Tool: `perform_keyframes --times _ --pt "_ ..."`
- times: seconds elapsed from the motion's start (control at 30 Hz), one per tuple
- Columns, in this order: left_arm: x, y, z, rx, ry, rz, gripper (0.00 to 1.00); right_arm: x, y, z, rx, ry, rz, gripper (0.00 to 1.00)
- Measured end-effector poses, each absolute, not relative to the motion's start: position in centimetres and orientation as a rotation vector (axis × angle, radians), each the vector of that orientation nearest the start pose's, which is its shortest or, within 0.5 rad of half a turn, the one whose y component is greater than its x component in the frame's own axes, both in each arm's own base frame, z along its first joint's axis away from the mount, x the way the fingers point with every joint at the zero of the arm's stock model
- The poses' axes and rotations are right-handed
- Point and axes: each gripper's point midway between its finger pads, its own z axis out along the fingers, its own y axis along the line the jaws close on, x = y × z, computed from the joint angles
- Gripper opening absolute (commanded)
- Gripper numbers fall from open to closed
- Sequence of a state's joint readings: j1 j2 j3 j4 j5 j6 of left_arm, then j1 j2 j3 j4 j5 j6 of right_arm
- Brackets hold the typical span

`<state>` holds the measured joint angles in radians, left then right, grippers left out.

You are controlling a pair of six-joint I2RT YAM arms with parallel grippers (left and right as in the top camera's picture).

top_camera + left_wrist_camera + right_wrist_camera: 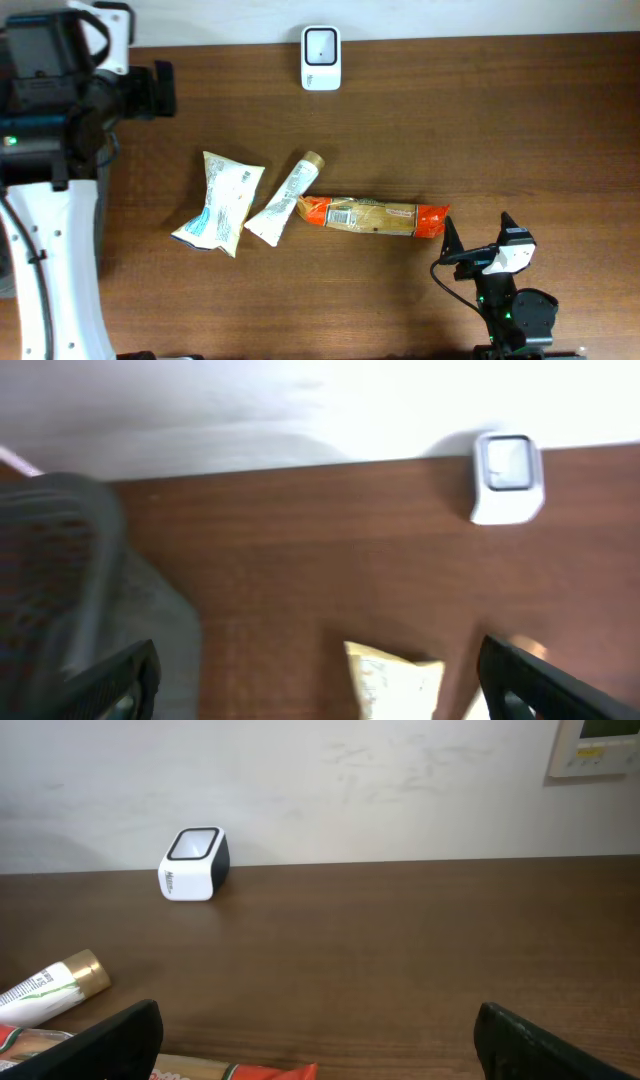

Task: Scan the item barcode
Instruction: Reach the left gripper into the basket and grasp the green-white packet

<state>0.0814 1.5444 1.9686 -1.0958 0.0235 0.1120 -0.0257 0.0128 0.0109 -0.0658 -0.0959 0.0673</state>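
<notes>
Three items lie mid-table: a white and yellow pouch [222, 203], a white tube with a gold cap [285, 198] and a long orange-red packet [375, 215]. The white barcode scanner [321, 58] stands at the table's far edge. My right gripper [478, 235] sits just right of the packet's end, open and empty; its wrist view shows the gripper [318, 1012], the packet's tip [240, 1072], the tube [50, 990] and the scanner [193, 865]. My left gripper [320, 650] is open and empty at the far left, with the pouch [395, 678] and scanner [508, 478] ahead in a blurred view.
The left arm's white link reaches over the left side of the table. A grey basket stands on the table's left side. A white wall stands behind the table, with a control panel [595, 745] on it.
</notes>
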Motion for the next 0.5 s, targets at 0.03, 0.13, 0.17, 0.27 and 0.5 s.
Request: perform_keyframes --times 0.03,0.13,0.17,0.27,0.5 --pt "40.3 3.8 38.2 0.022 2.239 0.094 0.99 24.6 1.0 16.0 0.003 1.639 0.110 0.99" --pt "40.3 6.3 38.7 -0.047 2.213 0.140 0.99 24.6 1.0 16.0 0.003 1.639 0.110 0.99" --pt "40.5 7.0 39.2 -0.065 2.191 0.152 0.99 24.6 1.0 16.0 0.002 1.639 0.110 0.99" --pt "41.1 9.4 40.8 -0.117 2.111 0.197 0.99 24.6 1.0 16.0 0.003 1.639 0.111 0.99" --pt "40.4 13.0 41.3 -0.214 2.088 0.278 0.99 24.6 1.0 16.0 0.003 1.639 0.110 0.99"
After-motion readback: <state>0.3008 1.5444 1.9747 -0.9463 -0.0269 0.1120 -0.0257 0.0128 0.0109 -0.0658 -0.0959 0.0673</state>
